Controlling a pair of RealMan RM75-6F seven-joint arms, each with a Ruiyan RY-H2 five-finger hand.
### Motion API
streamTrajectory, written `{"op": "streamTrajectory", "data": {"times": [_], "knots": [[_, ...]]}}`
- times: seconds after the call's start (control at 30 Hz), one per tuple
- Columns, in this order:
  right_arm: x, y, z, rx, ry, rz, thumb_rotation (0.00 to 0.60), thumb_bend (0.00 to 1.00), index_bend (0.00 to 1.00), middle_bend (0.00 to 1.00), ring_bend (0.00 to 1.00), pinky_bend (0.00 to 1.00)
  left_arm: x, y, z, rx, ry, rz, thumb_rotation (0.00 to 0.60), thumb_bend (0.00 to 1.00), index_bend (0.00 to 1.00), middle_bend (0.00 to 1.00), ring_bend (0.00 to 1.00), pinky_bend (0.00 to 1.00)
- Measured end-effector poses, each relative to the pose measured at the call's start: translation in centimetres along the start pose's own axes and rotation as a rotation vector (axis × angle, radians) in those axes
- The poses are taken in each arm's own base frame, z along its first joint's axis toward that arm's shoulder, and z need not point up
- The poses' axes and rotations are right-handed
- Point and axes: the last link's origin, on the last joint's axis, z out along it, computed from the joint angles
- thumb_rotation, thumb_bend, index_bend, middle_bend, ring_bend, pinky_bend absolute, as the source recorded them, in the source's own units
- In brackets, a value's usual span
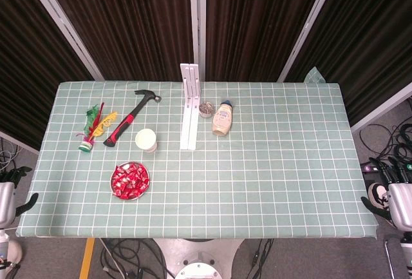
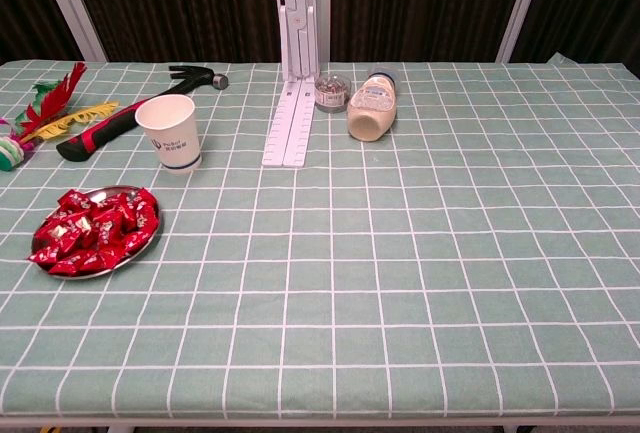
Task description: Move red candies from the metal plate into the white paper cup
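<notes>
Dark corrugated panels and pale metal posts close off the back of the scene, and in front of them stands the bench (image 1: 290, 182), covered by a green cloth with a white grid.

At the far left of the head view, beside the bench's near corner and above its level, the left robot hand (image 1: 19, 203) shows only as a few dark fingers by a grey forearm; whether they are spread or curled cannot be told, and nothing is seen in them. The chest view does not show it.

On the bench's left part lies a feathered shuttlecock toy (image 2: 40, 113) with red, green and yellow plumes. Just beside it lies a hammer (image 1: 131, 117) with a red and black handle, its head pointing toward the back. The white paper cup (image 2: 169, 131) stands upright near the hammer's handle, open end up. Nearer the front edge sits the metal plate (image 2: 138, 250), heaped with red candies (image 2: 92, 231) in shiny wrappers; plate and cup are near each other but apart.

A white upright bracket (image 1: 190, 105) rises near the middle. Just right of it sits a small round tin (image 2: 330, 91), and touching or nearly touching that, a pale bottle (image 2: 371, 109) lies on its side.

At the far right, off the bench's edge, the right robot hand (image 1: 386, 185) hangs with dark fingers apart, holding nothing visible.
</notes>
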Motion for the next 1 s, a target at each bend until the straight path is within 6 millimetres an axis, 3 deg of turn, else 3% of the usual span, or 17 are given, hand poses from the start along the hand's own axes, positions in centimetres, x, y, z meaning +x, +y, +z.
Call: {"op": "streamTrajectory", "data": {"times": [0.27,0.43,0.6,0.73,1.0], "knots": [[0.1,-0.3,0.2,0.058,0.054,0.013,0.600,0.10,0.12,0.21,0.08,0.24,-0.9,0.9,-0.4,-0.024,-0.035,-0.016,0.600,0.23,0.36,0.45,0.35,0.55],[0.2,-0.4,0.2,0.057,0.053,0.011,0.600,0.10,0.12,0.21,0.08,0.24,-1.1,1.1,-0.4,-0.028,-0.048,-0.021,0.600,0.23,0.26,0.26,0.18,0.31],[0.1,-0.4,0.2,0.054,0.045,0.009,0.600,0.10,0.12,0.21,0.08,0.24,-1.1,1.5,0.0,-0.063,-0.029,-0.015,0.600,0.23,0.23,0.20,0.14,0.23],[0.2,-0.5,0.3,0.053,0.044,0.006,0.600,0.10,0.12,0.21,0.08,0.24,-1.2,2.2,0.6,-0.103,-0.018,-0.019,0.600,0.23,0.21,0.13,0.11,0.22],[0.1,-0.6,0.3,0.055,0.035,0.001,0.600,0.10,0.12,0.21,0.08,0.24,-1.8,5.2,3.2,-0.282,-0.058,-0.025,0.600,0.23,0.21,0.14,0.11,0.30]]}}
